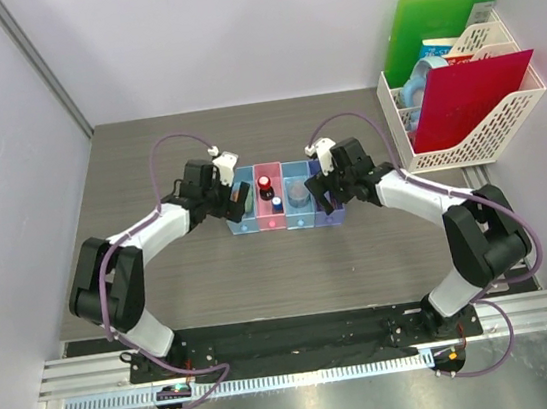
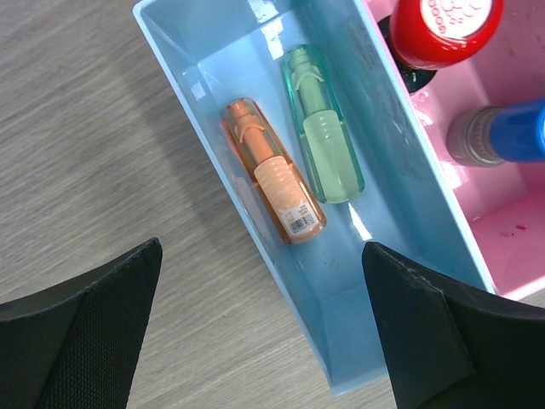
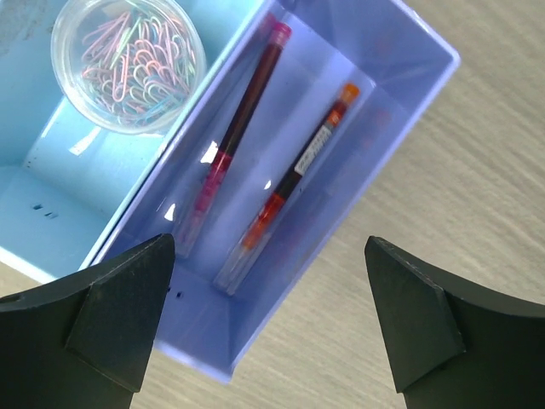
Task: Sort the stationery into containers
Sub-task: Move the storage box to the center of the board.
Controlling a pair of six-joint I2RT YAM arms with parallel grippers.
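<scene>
The four joined bins sit mid-table. My left gripper is open and empty over the left light blue bin, which holds an orange piece and a green piece. The pink bin holds a red-black round cap and a blue piece. My right gripper is open and empty over the purple-blue bin, which holds two thin dark-red pens. The second light blue bin holds a clear round tub of paper clips.
A white mesh file rack stands at the back right with a green folder and a red folder in it. Grey walls close in the left and back of the dark wood table.
</scene>
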